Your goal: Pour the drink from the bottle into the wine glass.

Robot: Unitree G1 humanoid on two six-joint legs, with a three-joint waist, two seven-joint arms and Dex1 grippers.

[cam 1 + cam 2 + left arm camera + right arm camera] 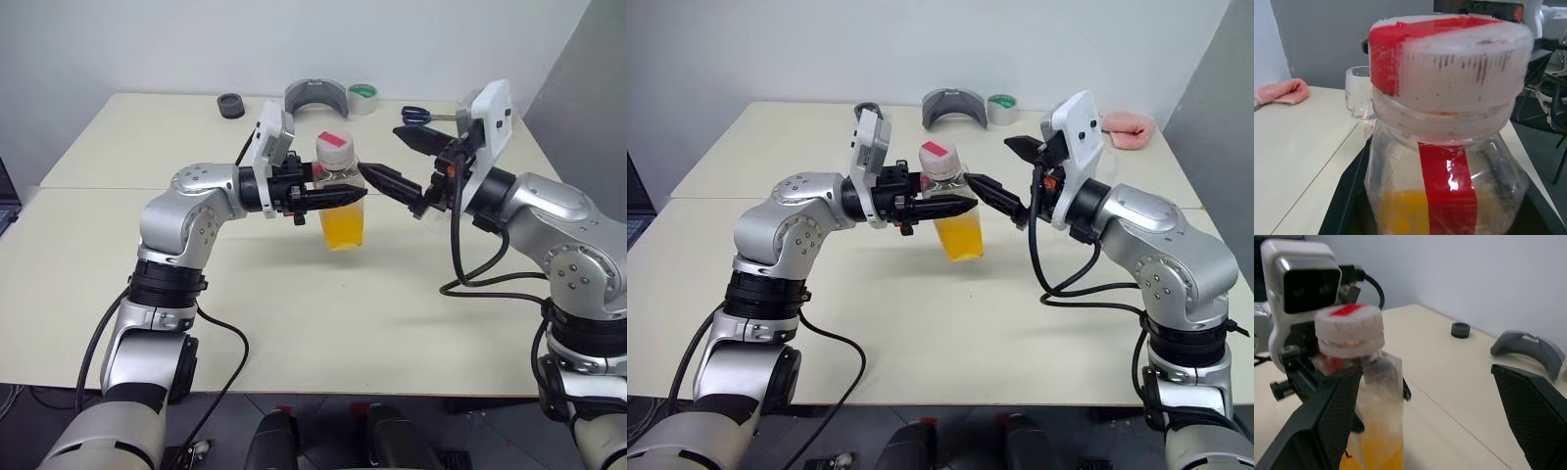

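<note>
My left claw is clenched on the bottle, gripping it just below the neck and holding it upright above the table. The cap, white with a pinkish-red patch on top, is still on. The drink, orange-yellow, fills only the lower part of the bottle, and a red stripe runs down its side.

My right claw is released, its two black fingers spread wide. It sits at about three o'clock from the bottle, at cap height. One finger reaches to just beside the bottle's shoulder; I cannot tell whether it touches.

The wine glass stands on the table beyond the bottle as my left wrist looks, well apart from it, its bowl empty as far as I can see.

Along the table's far edge, around twelve o'clock from the bottle, lie a grey curved piece and a roll of tape; a small black disc sits at eleven o'clock, scissors with blue handles at one o'clock, and a pink cloth further toward two.
</note>
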